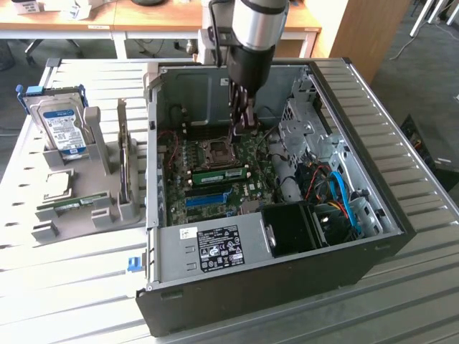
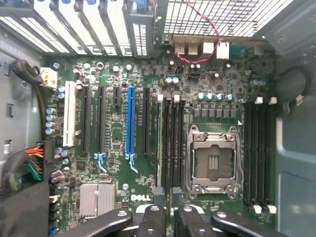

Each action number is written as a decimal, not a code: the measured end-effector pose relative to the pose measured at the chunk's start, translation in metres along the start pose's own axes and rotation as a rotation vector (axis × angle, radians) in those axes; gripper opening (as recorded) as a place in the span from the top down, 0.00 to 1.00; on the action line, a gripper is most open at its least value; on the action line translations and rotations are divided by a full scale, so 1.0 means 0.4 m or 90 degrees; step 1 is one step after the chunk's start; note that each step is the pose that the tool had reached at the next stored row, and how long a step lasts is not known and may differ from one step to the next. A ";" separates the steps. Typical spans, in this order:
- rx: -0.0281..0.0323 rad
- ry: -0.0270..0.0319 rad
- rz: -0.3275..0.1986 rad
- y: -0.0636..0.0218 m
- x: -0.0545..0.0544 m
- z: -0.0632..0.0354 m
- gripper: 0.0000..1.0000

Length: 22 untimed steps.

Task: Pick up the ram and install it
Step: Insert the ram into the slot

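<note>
While the gripper (image 1: 237, 135) hangs inside the computer case (image 1: 287, 287) over the motherboard (image 1: 252, 185), its fingers close together and holding nothing, the ram (image 1: 219, 174) sits in a slot at 7 o'clock from it, just beside the processor socket (image 1: 215, 150).

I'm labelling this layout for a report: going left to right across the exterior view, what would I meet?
hard drive → left wall of the computer case → gripper over the motherboard → blue cables
</note>
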<state>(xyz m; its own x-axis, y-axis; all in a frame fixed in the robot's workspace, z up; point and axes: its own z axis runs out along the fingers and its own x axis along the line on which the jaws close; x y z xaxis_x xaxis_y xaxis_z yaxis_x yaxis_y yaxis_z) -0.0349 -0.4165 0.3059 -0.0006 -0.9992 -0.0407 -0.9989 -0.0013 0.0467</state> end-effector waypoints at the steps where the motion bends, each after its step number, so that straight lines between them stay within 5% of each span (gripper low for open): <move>1: 0.0000 0.0000 0.000 0.000 0.000 -0.006 0.81; 22: 0.0000 -0.0001 0.000 0.004 -0.004 -0.088 0.81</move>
<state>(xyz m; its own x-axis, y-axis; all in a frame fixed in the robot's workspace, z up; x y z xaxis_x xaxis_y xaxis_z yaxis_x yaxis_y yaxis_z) -0.0349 -0.4165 0.3412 -0.0005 -0.9992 -0.0409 -0.9989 -0.0014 0.0467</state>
